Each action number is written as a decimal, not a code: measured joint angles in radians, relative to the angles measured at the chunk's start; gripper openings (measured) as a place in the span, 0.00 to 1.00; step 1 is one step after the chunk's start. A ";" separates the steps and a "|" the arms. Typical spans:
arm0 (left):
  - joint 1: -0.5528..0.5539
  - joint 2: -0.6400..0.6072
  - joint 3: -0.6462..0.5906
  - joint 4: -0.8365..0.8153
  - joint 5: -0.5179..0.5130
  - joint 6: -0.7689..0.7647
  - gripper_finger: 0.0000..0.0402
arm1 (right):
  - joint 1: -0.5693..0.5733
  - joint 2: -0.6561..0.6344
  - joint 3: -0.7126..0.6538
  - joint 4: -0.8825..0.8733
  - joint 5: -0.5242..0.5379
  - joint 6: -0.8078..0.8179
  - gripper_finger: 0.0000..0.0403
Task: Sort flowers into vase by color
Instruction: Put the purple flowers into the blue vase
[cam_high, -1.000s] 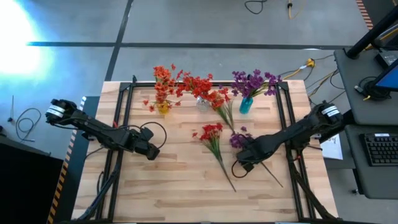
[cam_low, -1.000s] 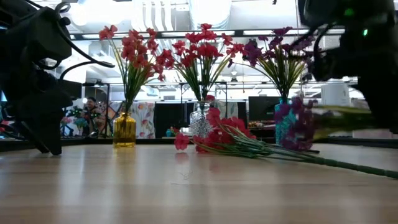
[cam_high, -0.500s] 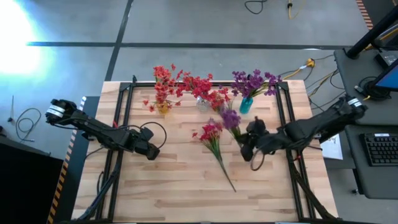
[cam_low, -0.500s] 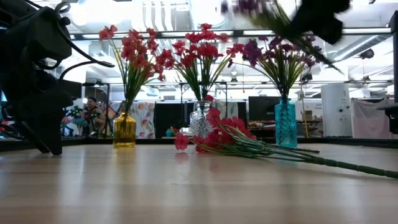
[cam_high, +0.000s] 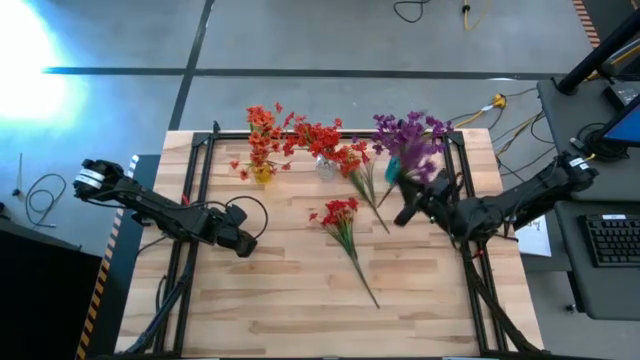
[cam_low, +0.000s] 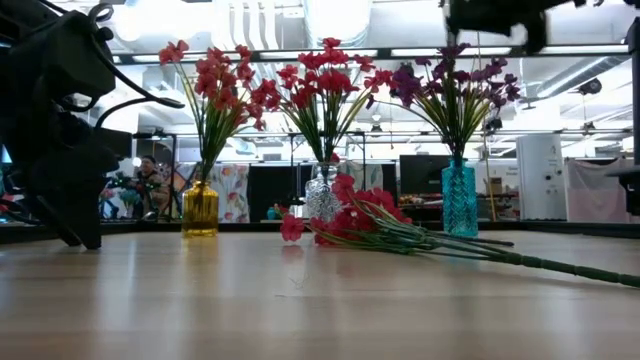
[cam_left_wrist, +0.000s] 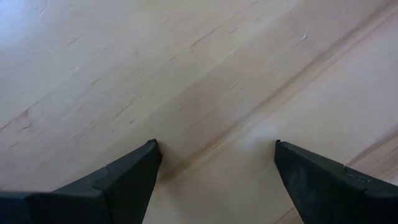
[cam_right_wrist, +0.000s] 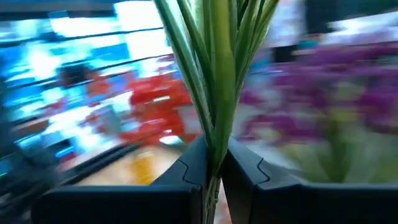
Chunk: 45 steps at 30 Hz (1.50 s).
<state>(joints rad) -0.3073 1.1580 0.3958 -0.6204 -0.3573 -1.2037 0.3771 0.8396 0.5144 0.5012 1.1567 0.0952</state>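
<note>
The right hand (cam_high: 405, 212) pinches a purple sprig (cam_high: 412, 163) by its stems, blossoms pointing up, near the teal vase (cam_low: 459, 198). The left hand (cam_high: 243, 243), spread, waits well apart above the worktop (cam_high: 280, 300).

Table (cam_high: 300, 290) pale smooth wood; vases (cam_low: 459, 198) glossy glass.

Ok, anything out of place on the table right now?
Yes: red sprigs lie flat mid-table instead of standing in a vase. The right gripper is shut on a purple sprig near the blue vase; the left gripper waits open.
</note>
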 joint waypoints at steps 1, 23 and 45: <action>0.000 0.000 0.000 0.000 -0.001 0.000 0.77 | 0.000 -0.007 -0.013 0.023 0.065 -0.014 0.07; 0.000 0.001 -0.001 0.004 -0.031 0.000 0.77 | -0.384 -0.046 0.012 0.032 0.096 -0.132 0.07; 0.000 0.001 -0.001 0.001 -0.060 0.001 0.77 | -0.468 -0.024 0.027 0.033 0.038 -0.180 0.07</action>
<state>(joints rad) -0.3069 1.1587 0.3946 -0.6197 -0.4171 -1.2030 -0.0912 0.8158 0.5411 0.5345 1.1942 -0.0853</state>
